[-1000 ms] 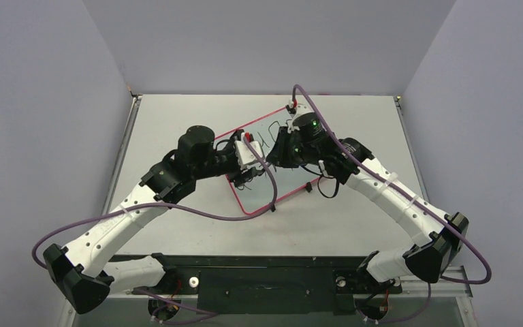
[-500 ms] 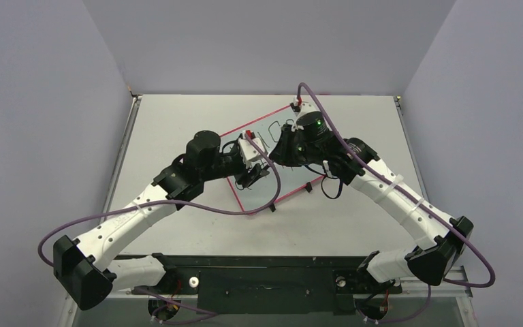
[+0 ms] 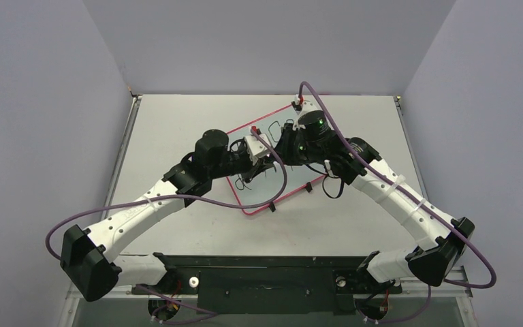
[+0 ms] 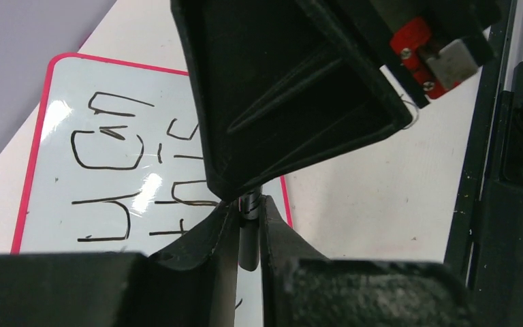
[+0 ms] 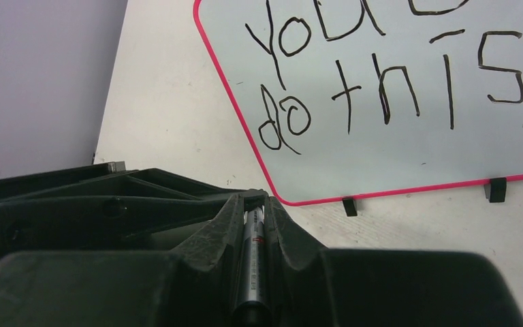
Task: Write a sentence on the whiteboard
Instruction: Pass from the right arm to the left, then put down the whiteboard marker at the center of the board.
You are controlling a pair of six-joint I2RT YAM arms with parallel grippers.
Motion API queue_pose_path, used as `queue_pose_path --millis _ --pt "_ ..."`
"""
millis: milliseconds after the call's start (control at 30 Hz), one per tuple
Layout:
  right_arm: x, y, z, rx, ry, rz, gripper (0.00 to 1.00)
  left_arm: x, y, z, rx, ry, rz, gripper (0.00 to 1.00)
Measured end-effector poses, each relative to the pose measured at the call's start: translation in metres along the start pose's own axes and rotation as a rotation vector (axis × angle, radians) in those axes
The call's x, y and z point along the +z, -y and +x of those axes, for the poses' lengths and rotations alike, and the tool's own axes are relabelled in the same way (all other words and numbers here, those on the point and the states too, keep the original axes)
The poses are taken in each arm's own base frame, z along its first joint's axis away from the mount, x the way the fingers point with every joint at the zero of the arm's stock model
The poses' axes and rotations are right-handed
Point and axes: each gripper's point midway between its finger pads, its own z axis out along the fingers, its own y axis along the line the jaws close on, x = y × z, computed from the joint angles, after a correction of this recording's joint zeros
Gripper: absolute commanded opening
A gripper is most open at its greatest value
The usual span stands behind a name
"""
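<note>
The flat white whiteboard with a thin red rim (image 3: 287, 185) was seen lying askew on the pale grey bench (image 3: 177, 122). It was in the same place as a second before, its two small black clips (image 5: 349, 206) on the near edge. The black handwritten sentence (image 5: 381, 92) was read in part from the right wrist view: "do this" on the lower line, the upper line being cut off by the frame.

The right fingers (image 5: 221, 235) were closed on a slim grey marker pen (image 5: 253, 266), held over the board. The left fingers (image 4: 204, 252) were pinched shut on the pen's end, tip to tip with the right ones. Since the earlier frame the left arm (image 3: 143, 208) had been carried farther towards the right arm (image 3: 388, 194), and the gap between the two was closed.
</note>
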Motion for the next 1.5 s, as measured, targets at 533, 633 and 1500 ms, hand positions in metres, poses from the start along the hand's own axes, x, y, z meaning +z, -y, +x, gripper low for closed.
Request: queue_pose_path --millis 533,633,1500 --pt "-0.017 0.004 -0.017 -0.032 0.062 0.008 0.82 -0.005 -0.007 0.008 -0.050 -0.038 -0.059 0.00" --pt "-0.027 0.006 -0.034 -0.050 0.112 0.017 0.83 -0.023 -0.020 0.003 -0.071 -0.030 -0.126 0.00" --pt "-0.049 0.065 -0.044 -0.135 0.229 0.237 0.86 -0.158 -0.082 0.212 -0.890 -0.297 -0.992 0.00"
